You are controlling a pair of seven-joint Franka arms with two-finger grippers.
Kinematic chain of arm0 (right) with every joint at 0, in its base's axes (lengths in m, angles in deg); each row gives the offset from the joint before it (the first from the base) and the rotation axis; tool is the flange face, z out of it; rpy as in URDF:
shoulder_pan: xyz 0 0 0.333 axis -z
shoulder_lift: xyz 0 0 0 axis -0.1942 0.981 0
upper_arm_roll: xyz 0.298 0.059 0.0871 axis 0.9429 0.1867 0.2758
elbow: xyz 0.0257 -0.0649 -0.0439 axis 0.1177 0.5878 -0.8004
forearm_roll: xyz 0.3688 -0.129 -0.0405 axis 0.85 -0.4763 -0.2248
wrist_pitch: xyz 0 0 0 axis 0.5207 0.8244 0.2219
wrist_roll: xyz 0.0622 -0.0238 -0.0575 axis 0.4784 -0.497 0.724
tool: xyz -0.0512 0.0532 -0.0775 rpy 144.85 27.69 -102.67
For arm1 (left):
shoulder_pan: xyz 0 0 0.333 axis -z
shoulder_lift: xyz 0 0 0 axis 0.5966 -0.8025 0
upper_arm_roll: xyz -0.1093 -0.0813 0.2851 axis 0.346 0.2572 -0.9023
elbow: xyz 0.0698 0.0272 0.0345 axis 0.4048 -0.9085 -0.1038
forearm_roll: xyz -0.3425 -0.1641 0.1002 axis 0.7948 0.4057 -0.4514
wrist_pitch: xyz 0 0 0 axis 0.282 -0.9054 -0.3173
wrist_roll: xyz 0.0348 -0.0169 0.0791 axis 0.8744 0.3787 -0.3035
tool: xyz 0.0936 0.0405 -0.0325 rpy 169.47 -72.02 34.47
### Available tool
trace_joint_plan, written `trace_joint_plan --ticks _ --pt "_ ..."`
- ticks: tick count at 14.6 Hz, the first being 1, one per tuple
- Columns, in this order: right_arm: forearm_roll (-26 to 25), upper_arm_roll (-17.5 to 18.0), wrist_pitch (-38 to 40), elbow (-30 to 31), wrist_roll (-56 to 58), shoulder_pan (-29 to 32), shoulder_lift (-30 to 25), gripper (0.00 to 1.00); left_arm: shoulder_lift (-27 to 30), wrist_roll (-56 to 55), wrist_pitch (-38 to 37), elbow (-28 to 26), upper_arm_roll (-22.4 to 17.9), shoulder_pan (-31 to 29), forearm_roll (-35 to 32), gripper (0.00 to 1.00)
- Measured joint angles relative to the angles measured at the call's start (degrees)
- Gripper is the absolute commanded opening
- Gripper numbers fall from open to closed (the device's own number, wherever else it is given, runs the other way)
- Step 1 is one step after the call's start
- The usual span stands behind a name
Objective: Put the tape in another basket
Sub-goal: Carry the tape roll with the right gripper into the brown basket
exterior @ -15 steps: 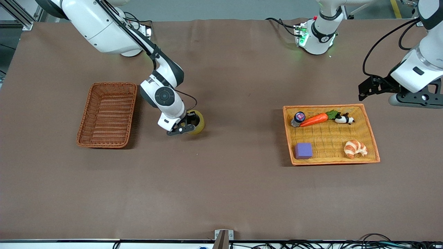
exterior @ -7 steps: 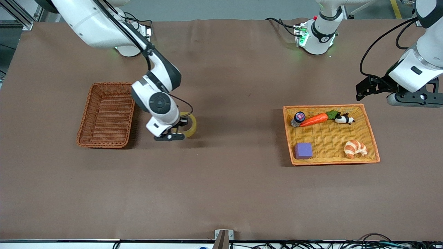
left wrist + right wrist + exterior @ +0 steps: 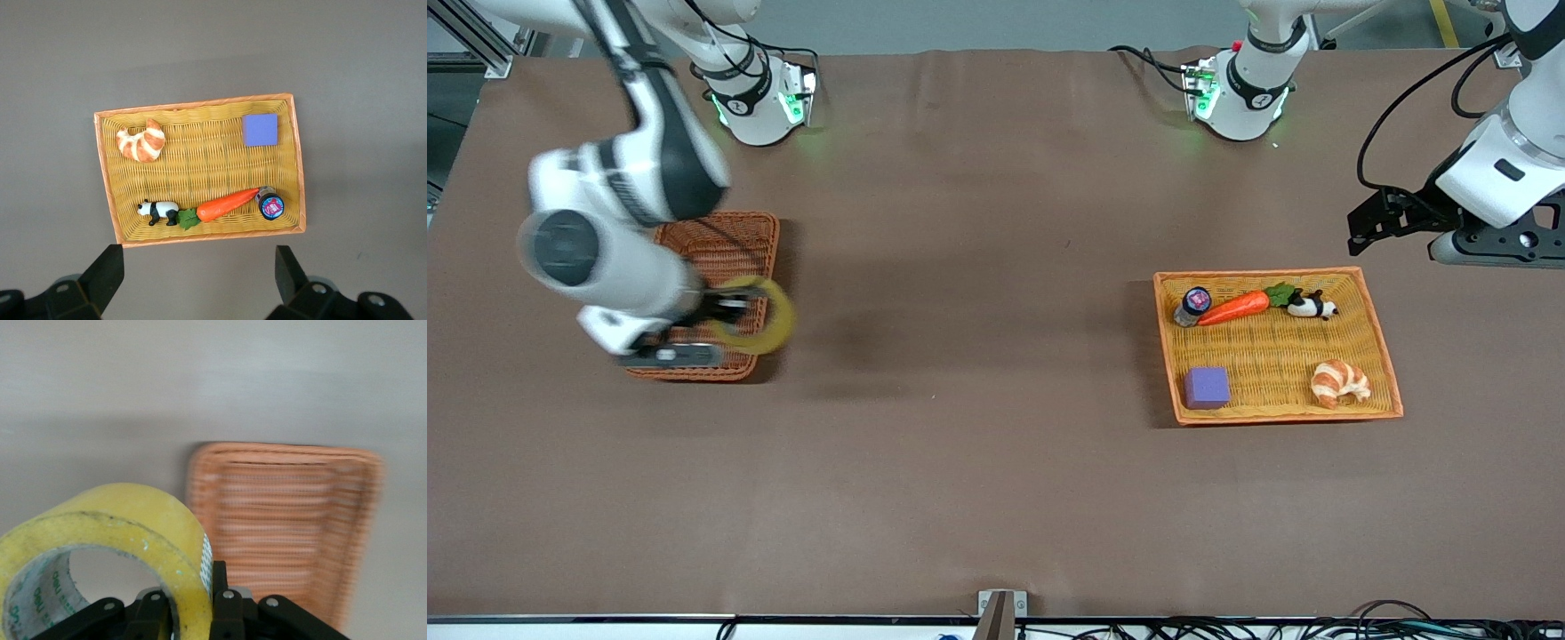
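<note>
My right gripper (image 3: 725,313) is shut on the tape (image 3: 763,315), a yellowish ring held roughly flat in the air over the dark reddish-brown basket (image 3: 720,244), at its corner nearest the front camera on the left arm's side. In the right wrist view the tape (image 3: 127,540) is pinched by its wall between the fingers (image 3: 224,607), with the basket (image 3: 287,527) below. My left gripper (image 3: 197,273) is open and empty, waiting in the air beside the orange-yellow tray basket (image 3: 1378,338).
The orange-yellow tray basket (image 3: 107,173) holds a carrot (image 3: 1234,307), a panda toy (image 3: 1312,307), a small jar (image 3: 1193,304), a purple block (image 3: 1207,388) and a croissant (image 3: 1339,382). A grey bracket (image 3: 1000,612) sits at the table's front edge.
My right gripper has carried the tape from the middle of the table toward the right arm's end, rising, until it hangs over the dark basket. The left arm has barely moved.
</note>
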Motion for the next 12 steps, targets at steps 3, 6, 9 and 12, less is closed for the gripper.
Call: trace_joint_plan --ticks 3,6,9,12 --pt "0.6 -7.5 -2.8 5.9 9.0 0.3 -1.5 0.0 0.0 -0.2 -2.4 1.1 0.0 0.0 0.0 1.0" --pt "0.6 -12.0 -15.7 16.8 14.2 0.3 -2.0 0.0 0.0 -0.2 -3.5 2.2 0.0 0.0 0.0 1.0" --pt "0.6 -14.8 -29.4 28.0 15.6 0.3 -2.0 0.01 0.0 -0.2 -5.1 2.8 0.0 0.0 0.0 1.0" --pt "0.6 -16.1 -35.9 33.0 16.3 0.3 -1.8 0.08 0.0 -0.2 -5.2 3.1 0.0 -0.1 0.0 1.0"
